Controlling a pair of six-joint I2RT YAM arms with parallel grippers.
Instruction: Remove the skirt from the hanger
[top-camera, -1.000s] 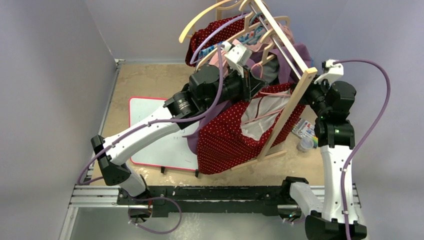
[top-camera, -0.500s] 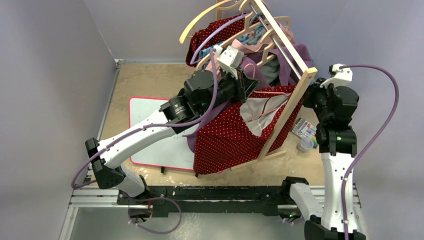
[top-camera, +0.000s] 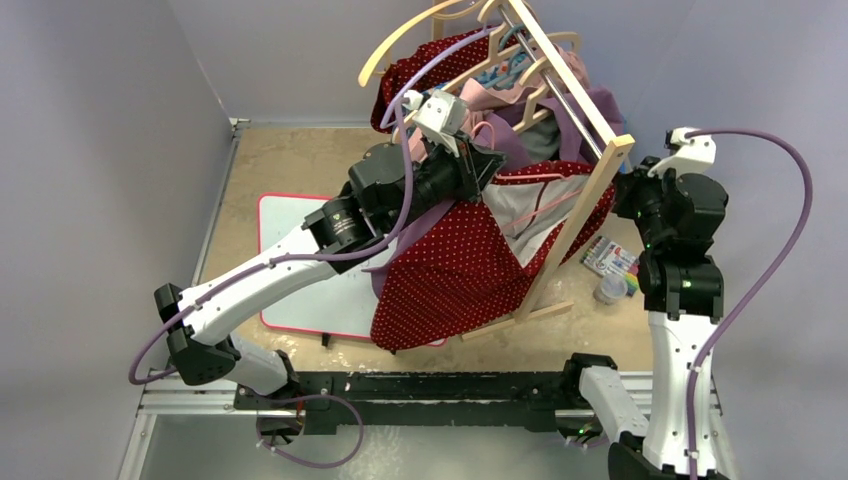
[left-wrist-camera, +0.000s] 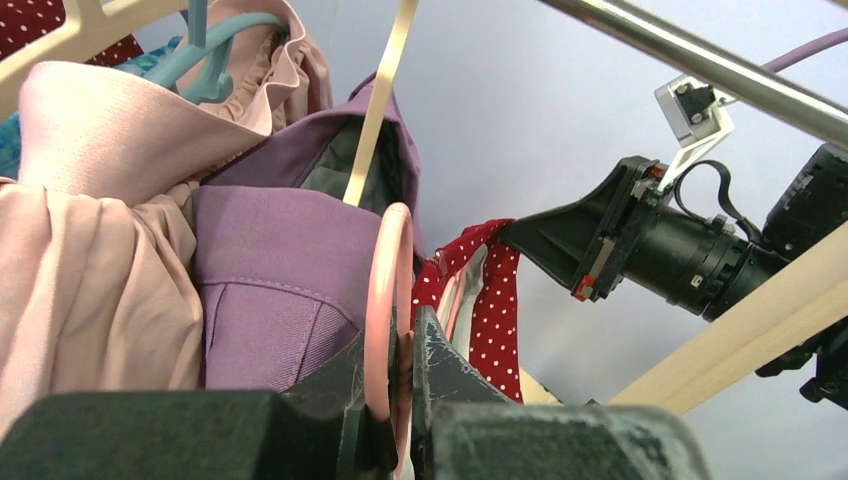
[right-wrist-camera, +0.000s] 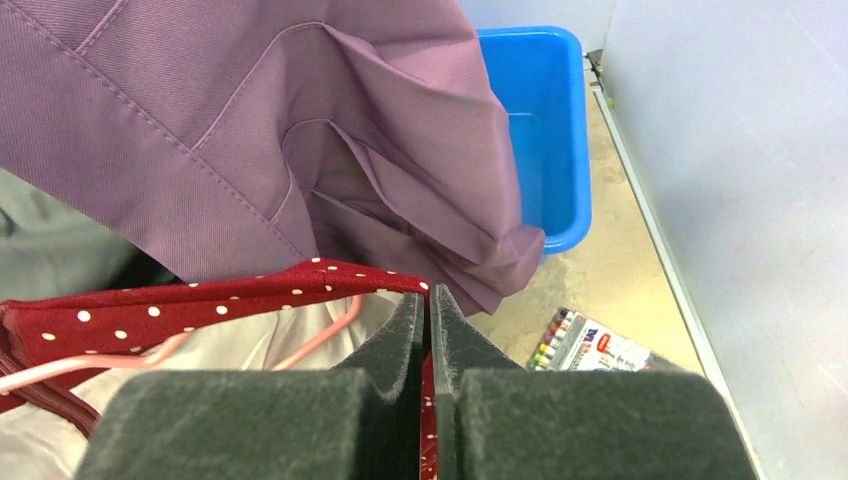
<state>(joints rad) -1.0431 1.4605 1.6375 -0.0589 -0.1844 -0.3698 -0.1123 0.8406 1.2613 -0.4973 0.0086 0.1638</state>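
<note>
1. Skirt (top-camera: 470, 270), red with white dots, hangs in the middle of the top view. Its waistband is stretched between the two grippers, from about 12 o'clock to 3 o'clock, and its hem falls toward 6 o'clock onto the table (top-camera: 290, 165)
2. I judge it is held so to open the waist: one arm keeps the cloth and the other can draw the pink hanger (left-wrist-camera: 388, 290) out of it
3. The left gripper (left-wrist-camera: 398, 370) has its fingers closed narrow on the curved part of the hanger, which rises between them in the left wrist view. The skirt lies at 3 o'clock from it there
4. The right gripper (right-wrist-camera: 428, 310) has its fingers pressed together on the edge of the red waistband, at 6 o'clock in its own view. A thin pink arm of the hanger shows inside the skirt at 8 o'clock, so the removal seems not yet finished
5. The wooden rack (top-camera: 580, 215) stands over the skirt, and a purple garment (right-wrist-camera: 300, 150) and a pink garment (left-wrist-camera: 100, 250) hang close. They could catch the hanger on its way out
6. A blue bin (right-wrist-camera: 540, 120) sits at 1 o'clock in the right wrist view. The part of its inside that shows holds nothing, and the rest is behind the purple garment
7. A marker pack (right-wrist-camera: 590, 350) at 4 o'clock holds coloured markers in a row. Just beside it in the top view is a small cup (top-camera: 607, 290), whose content I cannot tell
</note>
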